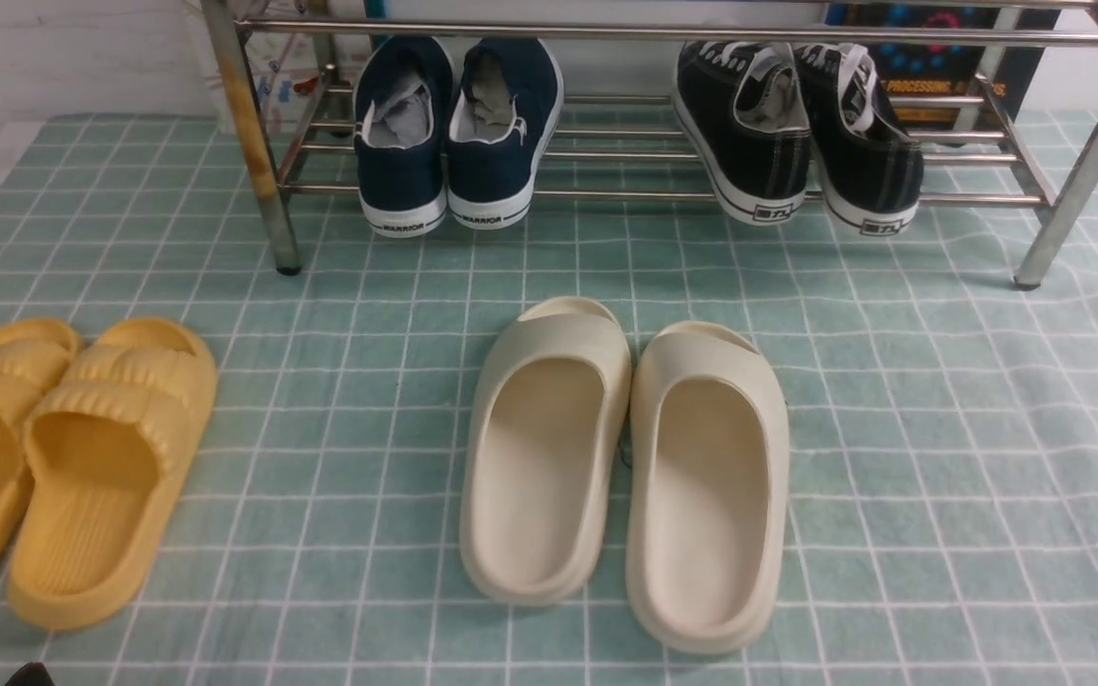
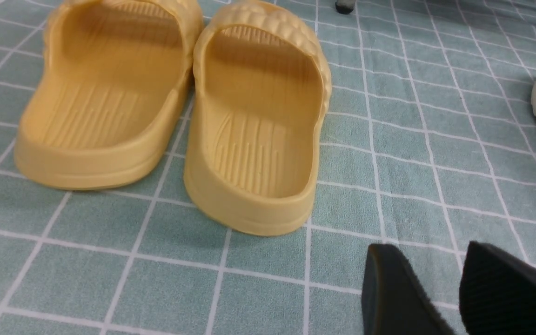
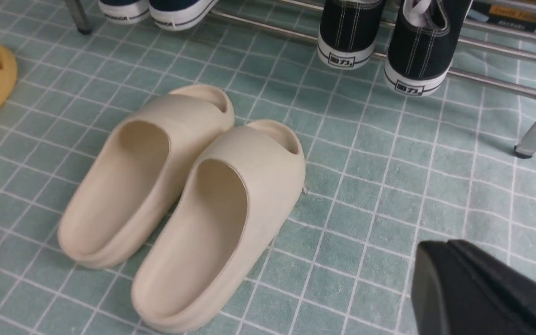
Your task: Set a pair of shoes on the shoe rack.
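The two black canvas sneakers (image 1: 802, 133) stand side by side on the lower bars of the silver shoe rack (image 1: 606, 31), at its right end, heels toward me. They also show in the right wrist view (image 3: 382, 37), with the rack's bars (image 3: 496, 80) under them. My left gripper (image 2: 428, 260) is open and empty, low over the cloth just in front of the yellow slippers (image 2: 179, 107). Its tips barely show in the front view (image 1: 6, 675). My right gripper (image 3: 449, 246) is shut and empty, over the cloth on the near right, well back from the rack.
Navy slip-on sneakers (image 1: 458, 133) stand at the left end of the same shelf. Cream slippers (image 1: 625, 467) lie in the middle of the green checked cloth (image 1: 940, 429), and yellow slippers (image 1: 63, 457) at the near left. A rust-stained rack leg (image 1: 249, 133) stands at the left.
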Motion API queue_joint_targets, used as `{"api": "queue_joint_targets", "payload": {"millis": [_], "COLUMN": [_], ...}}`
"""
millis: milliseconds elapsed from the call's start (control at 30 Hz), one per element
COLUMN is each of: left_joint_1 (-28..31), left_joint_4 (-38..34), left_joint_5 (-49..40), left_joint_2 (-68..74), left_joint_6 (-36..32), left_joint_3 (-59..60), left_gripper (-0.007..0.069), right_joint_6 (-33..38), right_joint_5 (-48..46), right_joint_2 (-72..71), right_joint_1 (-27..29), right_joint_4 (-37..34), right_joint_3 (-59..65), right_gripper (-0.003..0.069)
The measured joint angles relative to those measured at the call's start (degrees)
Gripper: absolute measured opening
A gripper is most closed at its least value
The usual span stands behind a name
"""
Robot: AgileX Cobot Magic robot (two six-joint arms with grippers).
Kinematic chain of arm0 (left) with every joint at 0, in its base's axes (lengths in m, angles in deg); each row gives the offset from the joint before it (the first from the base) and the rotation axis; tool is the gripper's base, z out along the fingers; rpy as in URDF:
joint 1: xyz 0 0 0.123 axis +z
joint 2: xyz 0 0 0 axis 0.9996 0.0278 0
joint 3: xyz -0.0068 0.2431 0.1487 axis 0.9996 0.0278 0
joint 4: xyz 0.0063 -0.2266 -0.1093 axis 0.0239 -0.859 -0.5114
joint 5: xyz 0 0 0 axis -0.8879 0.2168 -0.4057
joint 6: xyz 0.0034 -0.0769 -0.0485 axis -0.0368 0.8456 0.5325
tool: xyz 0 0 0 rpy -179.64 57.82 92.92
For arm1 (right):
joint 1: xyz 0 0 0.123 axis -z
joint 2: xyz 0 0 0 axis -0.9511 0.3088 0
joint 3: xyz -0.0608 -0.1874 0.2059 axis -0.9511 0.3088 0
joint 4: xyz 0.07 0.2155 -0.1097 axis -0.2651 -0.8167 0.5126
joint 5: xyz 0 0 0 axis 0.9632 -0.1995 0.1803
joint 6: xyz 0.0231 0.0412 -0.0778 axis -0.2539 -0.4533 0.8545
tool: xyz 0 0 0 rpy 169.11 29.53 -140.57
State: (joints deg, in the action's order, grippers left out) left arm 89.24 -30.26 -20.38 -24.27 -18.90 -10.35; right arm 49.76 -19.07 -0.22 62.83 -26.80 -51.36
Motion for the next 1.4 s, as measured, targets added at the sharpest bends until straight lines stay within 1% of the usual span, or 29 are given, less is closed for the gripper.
{"api": "queue_joint_targets", "payload": {"millis": [100, 300, 567, 700, 767, 800, 867, 900, 1000, 1033, 1067, 1100, 1133, 1200, 1233, 1300, 1400], "left_joint_1": [0.0, 0.0, 0.0, 0.0, 0.0, 0.0, 0.0, 0.0, 0.0, 0.0, 0.0, 0.0, 0.0, 0.0, 0.0, 0.0, 0.0], "left_joint_4": [0.0, 0.0, 0.0, 0.0, 0.0, 0.0, 0.0, 0.0, 0.0, 0.0, 0.0, 0.0, 0.0, 0.0, 0.0, 0.0, 0.0], "left_joint_5": [0.0, 0.0, 0.0, 0.0, 0.0, 0.0, 0.0, 0.0, 0.0, 0.0, 0.0, 0.0, 0.0, 0.0, 0.0, 0.0, -0.1], "left_joint_2": [0.0, 0.0, 0.0, 0.0, 0.0, 0.0, 0.0, 0.0, 0.0, 0.0, 0.0, 0.0, 0.0, 0.0, 0.0, 0.0, 0.0], "left_joint_6": [0.0, 0.0, 0.0, 0.0, 0.0, 0.0, 0.0, 0.0, 0.0, 0.0, 0.0, 0.0, 0.0, 0.0, 0.0, 0.0, 0.0], "left_joint_3": [0.0, 0.0, 0.0, 0.0, 0.0, 0.0, 0.0, 0.0, 0.0, 0.0, 0.0, 0.0, 0.0, 0.0, 0.0, 0.0, 0.0], "left_gripper": [0.0239, 0.0239, 0.0239, 0.0239, 0.0239, 0.0239, 0.0239, 0.0239, 0.0239, 0.0239, 0.0239, 0.0239, 0.0239, 0.0239, 0.0239, 0.0239, 0.0239], "right_joint_6": [0.0, 0.0, 0.0, 0.0, 0.0, -0.1, -2.2, -3.7, -8.6, -9.0, -11.6, -13.3, -13.7, -16.7, -16.7, -17.4, -17.8], "right_joint_5": [1.1, 0.3, 0.8, 8.6, 12.5, 16.2, 26.4, 30.1, 37.6, 38.0, 39.5, 39.8, 39.9, 39.4, 39.4, 35.9, 31.0], "right_joint_2": [-4.2, -11.2, -13.1, -14.1, -14.8, -15.7, -19.1, -20.6, -25.7, -25.7, -28.5, -30.2, -30.5, -35.1, -35.4, -38.2, -38.8], "right_joint_1": [0.0, 0.0, -0.1, -2.7, -2.9, -2.9, -1.4, -0.2, 4.3, 4.7, 7.2, 8.9, 9.2, 12.6, 12.6, 13.2, 13.1], "right_joint_4": [-0.1, -0.4, -1.4, 2.4, 3.7, 4.9, 7.9, 9.2, 12.7, 12.7, 14.1, 14.7, 14.7, 16.5, 16.6, 17.0, 17.4], "right_joint_3": [3.0, 5.9, 6.3, 11.6, 14.5, 17.3, 26.0, 29.5, 39.0, 39.6, 43.7, 46.5, 47.0, 53.6, 53.6, 55.4, 55.5], "right_gripper": [-0.0002, 0.0, 0.0001, -0.0004, -0.0005, -0.0005, -0.0005, -0.0005, -0.0005, -0.0005, -0.0005, -0.0005, -0.0005, -0.0005, -0.0005, -0.0005, -0.0005]}}
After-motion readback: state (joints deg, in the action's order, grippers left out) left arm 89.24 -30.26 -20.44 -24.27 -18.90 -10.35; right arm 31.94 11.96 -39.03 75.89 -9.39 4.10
